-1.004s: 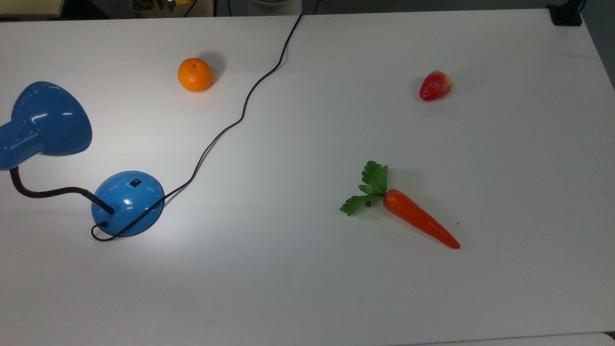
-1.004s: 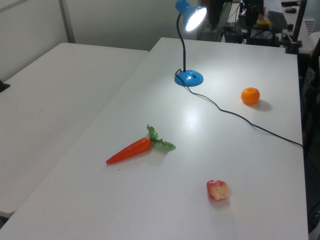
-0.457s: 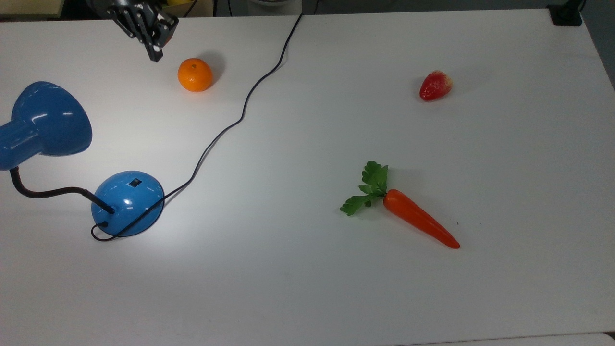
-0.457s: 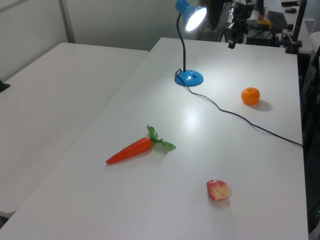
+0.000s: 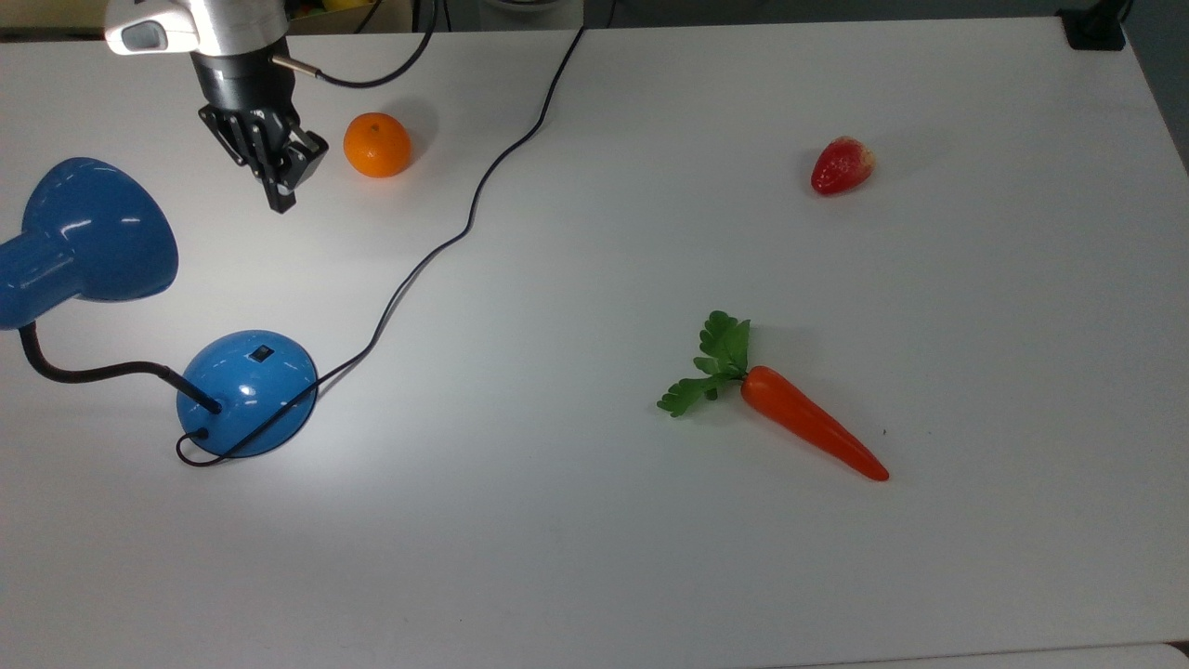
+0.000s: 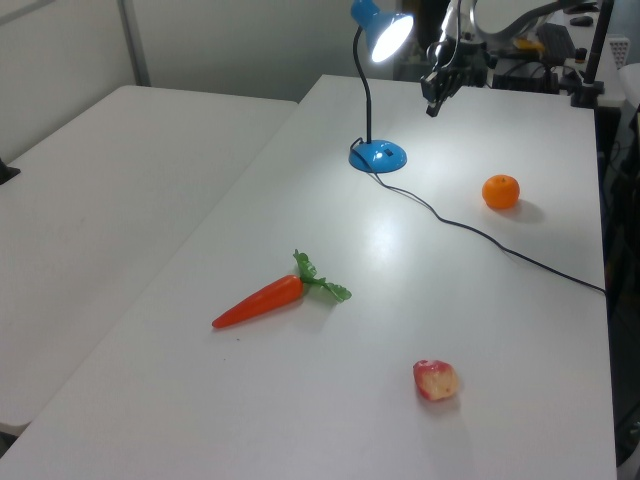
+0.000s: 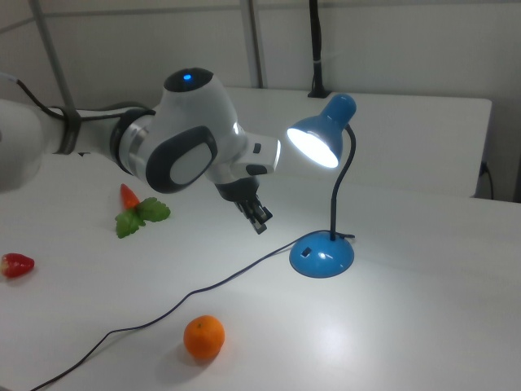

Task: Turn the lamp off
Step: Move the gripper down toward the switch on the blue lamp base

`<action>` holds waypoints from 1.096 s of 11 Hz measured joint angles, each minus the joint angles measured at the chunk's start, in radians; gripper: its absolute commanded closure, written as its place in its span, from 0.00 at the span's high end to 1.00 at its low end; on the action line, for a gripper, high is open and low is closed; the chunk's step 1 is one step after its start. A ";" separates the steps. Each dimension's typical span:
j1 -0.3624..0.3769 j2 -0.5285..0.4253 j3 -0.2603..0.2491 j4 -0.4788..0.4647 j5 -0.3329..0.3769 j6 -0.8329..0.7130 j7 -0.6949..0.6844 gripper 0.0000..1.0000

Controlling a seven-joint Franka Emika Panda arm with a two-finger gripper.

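Lamp [image 5: 246, 390] at the top view's left on the white table [image 5: 594, 557], lit — shade [image 7: 316, 140] glowing, bright pool around the domed base, small black switch [image 5: 263, 353] on top. Gripper [image 5: 281, 198] hangs in the air between the shade and the orange [image 5: 377, 145], fingers narrowed to almost no gap, holding nothing, well clear of the base. Black cord [image 5: 464, 223] snakes from the base to the far edge. Carrot [image 5: 808, 427] and strawberry [image 5: 842, 165] lie well apart toward the top view's right.
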 measured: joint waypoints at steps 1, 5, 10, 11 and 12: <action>0.000 0.025 0.000 0.000 0.000 0.052 0.020 0.04; 0.001 0.119 0.000 0.002 0.000 0.239 0.069 0.04; 0.008 0.221 0.001 0.038 0.000 0.360 0.117 0.02; 0.010 0.234 0.001 0.044 0.000 0.370 0.119 0.02; 0.010 0.245 0.001 0.056 0.000 0.371 0.120 0.01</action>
